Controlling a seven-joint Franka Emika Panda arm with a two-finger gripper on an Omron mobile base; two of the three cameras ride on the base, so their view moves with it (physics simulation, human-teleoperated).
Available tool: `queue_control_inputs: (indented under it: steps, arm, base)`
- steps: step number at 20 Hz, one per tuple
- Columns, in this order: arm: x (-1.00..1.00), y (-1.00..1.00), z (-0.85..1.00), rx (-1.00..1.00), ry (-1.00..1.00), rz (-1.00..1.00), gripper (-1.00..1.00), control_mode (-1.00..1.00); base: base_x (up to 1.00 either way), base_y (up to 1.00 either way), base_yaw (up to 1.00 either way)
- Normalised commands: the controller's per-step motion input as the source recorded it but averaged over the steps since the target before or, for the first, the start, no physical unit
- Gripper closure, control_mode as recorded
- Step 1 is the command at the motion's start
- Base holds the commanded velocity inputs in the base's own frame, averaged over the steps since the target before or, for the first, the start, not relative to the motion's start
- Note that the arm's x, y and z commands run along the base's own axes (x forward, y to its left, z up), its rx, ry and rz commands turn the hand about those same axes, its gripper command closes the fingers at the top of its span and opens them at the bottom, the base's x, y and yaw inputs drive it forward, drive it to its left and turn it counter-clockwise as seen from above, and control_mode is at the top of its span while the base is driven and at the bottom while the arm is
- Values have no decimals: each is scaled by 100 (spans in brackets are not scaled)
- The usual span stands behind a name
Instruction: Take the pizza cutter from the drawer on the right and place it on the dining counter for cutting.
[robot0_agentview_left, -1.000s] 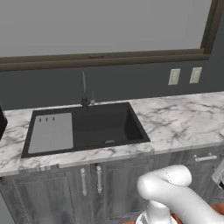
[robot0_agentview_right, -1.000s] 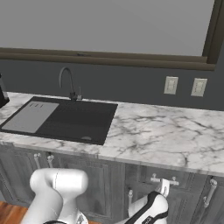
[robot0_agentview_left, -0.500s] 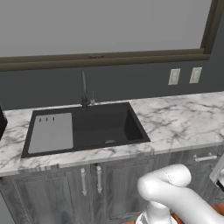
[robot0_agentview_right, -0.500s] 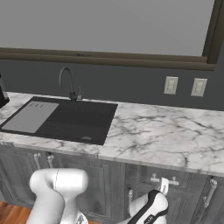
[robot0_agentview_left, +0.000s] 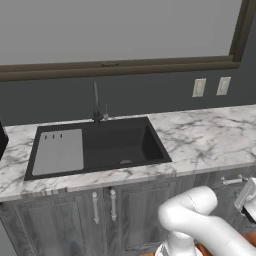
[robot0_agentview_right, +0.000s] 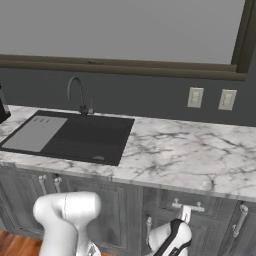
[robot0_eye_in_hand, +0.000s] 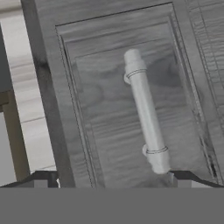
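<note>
Drawer (robot0_eye_in_hand: 131, 105) is closed, so the pizza cutter's presumably inside, unseen; gripper (robot0_eye_in_hand: 109, 177) spread wide, holding nothing, just short of the silver bar handle (robot0_eye_in_hand: 145, 114); rigid, probably slick; grab mid-bar.

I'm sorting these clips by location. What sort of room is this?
A kitchen, rendered in simulation: a black sink with a faucet set in a marble countertop, grey wood-grain cabinets below, and the gripper facing a drawer front.
</note>
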Motion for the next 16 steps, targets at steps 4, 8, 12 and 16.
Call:
queue_control_inputs:
  steps: [4,8,12,16]
  arm:
    - [24,-18,-14,0,0,0,-100,-100]
    - [30,-15,-9,0,0,0,-100,-100]
    - [25,-23,-15,0,0,0,-100,-100]
    - [17,-23,-30,0,0,0,-100,-100]
  base:
    - [0,0,0]
    - [0,0,0]
    - [0,0,0]
    - [0,0,0]
